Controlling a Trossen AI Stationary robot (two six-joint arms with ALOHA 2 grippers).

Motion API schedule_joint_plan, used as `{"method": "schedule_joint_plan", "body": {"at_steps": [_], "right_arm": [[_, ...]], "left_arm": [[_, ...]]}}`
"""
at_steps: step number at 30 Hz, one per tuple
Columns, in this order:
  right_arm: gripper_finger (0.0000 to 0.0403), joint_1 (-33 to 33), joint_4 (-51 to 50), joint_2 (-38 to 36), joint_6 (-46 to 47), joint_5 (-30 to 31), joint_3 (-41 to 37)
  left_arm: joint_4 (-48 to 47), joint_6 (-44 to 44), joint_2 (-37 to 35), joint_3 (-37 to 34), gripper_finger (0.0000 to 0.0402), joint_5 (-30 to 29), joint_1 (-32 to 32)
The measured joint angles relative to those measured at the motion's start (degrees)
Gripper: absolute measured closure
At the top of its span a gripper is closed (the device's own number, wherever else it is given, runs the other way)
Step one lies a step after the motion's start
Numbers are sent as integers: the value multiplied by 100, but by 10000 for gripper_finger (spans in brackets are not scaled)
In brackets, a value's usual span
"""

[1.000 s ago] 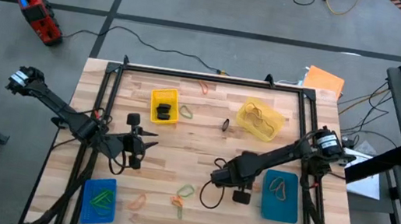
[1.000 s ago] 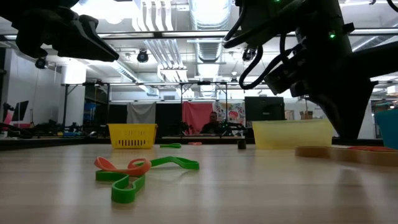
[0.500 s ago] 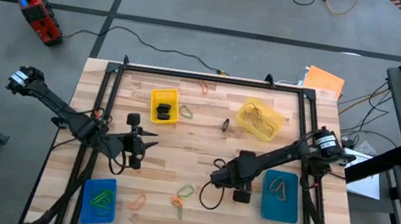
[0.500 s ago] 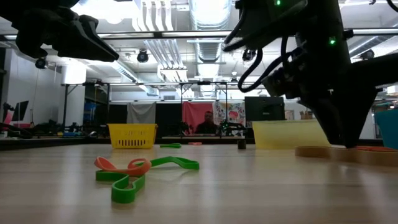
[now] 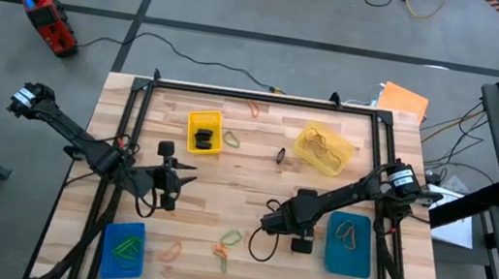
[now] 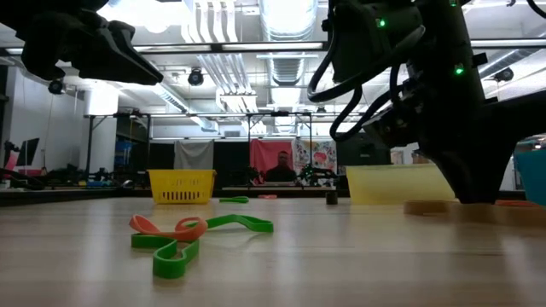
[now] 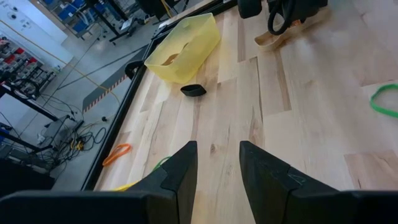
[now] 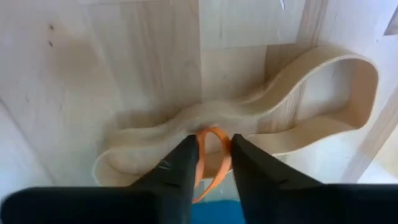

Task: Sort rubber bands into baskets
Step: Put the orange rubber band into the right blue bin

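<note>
My right gripper [image 5: 306, 222] points down at the table's middle right, closing around a small orange rubber band [image 8: 213, 138] just over a tan rubber band [image 8: 273, 115] that lies flat on the wood. My left gripper [image 5: 187, 178] waits open and empty at the middle left, and its wrist view [image 7: 217, 155] shows the gap. The bright yellow basket [image 5: 204, 131] and pale yellow basket [image 5: 324, 148] stand at the far side. The bright blue basket [image 5: 123, 249] and teal basket [image 5: 349, 244] stand near. My right gripper has the orange rubber band between its two parted fingertips [image 8: 183, 155], not yet pinched. The fingers come from above, pointing down. A small loop of the band [image 8: 217, 132] sticks out past the tips toward the tan band; whether it touches the tan band I cannot tell.
Loose bands lie on the table: green [image 5: 231, 140], orange [image 5: 255, 109] and black [image 5: 281, 155] at the far side, green [image 5: 232, 238] and orange [image 5: 172, 250] near. In the low view an orange and green cluster [image 6: 188, 228] lies close. A person shows in the room behind.
My right arm has shifted a little over the tan band, with the gripper going slightly toward the near edge. My left arm has kept still.
</note>
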Motion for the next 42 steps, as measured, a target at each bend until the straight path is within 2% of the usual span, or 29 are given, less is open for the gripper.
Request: {"method": "schedule_joint_plan", "body": {"at_steps": [4, 6, 16, 29, 33, 38, 42], "right_arm": [[377, -2, -2, 0, -8, 0, 0], [388, -2, -4, 0, -4, 0, 0], [391, -2, -455, -47, 220, 172, 322], [391, 62, -1634, -74, 420, 913, 1757], [394, 192, -2501, -121, 853, 1081, 2251], [394, 414, -2495, -536, 1538, 1115, 2244], [394, 650, -2475, -981, 2203, 1115, 1933]], "left_arm": [[0, -1, 0, -2, 298, 0, -1], [0, 0, 0, -2, 298, 0, -2], [0, -1, 0, -2, 298, 0, -2], [2, 1, 0, -4, 298, 0, -1], [2, 21, 0, -2, 298, 0, -1], [7, 23, -1, 15, 298, 1, -1], [7, -5, 0, 15, 298, 2, 0]]}}
